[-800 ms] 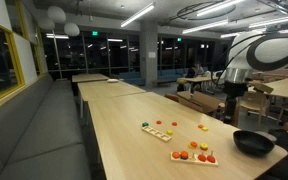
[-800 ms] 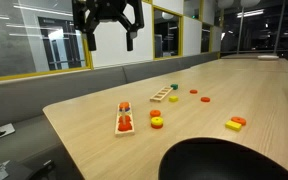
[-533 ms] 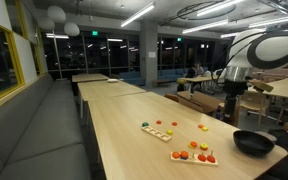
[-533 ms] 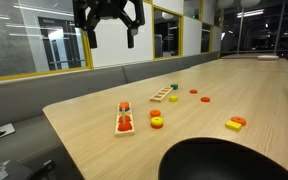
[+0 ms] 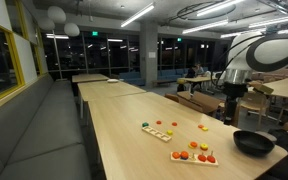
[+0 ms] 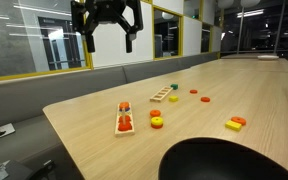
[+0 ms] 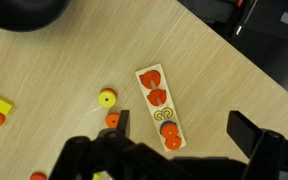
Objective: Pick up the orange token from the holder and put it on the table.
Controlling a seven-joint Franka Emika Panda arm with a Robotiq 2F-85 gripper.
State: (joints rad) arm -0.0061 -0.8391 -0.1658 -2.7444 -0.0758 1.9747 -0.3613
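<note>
A pale wooden holder (image 7: 163, 113) lies on the table with several orange tokens (image 7: 159, 98) set along it. It also shows in both exterior views (image 6: 125, 120) (image 5: 194, 156). My gripper (image 6: 109, 28) hangs high above the table, open and empty. In the wrist view its two dark fingers (image 7: 189, 135) frame the near end of the holder from far above. The arm (image 5: 234, 72) stands at the table's right side.
A black bowl (image 6: 224, 160) (image 5: 252, 142) sits near the table edge. A second holder (image 6: 164, 94) lies further along. Loose tokens are scattered: a yellow ring (image 7: 107, 98), an orange disc (image 7: 112, 120), a yellow block (image 7: 0, 106), and a yellow and orange pair (image 6: 234, 123).
</note>
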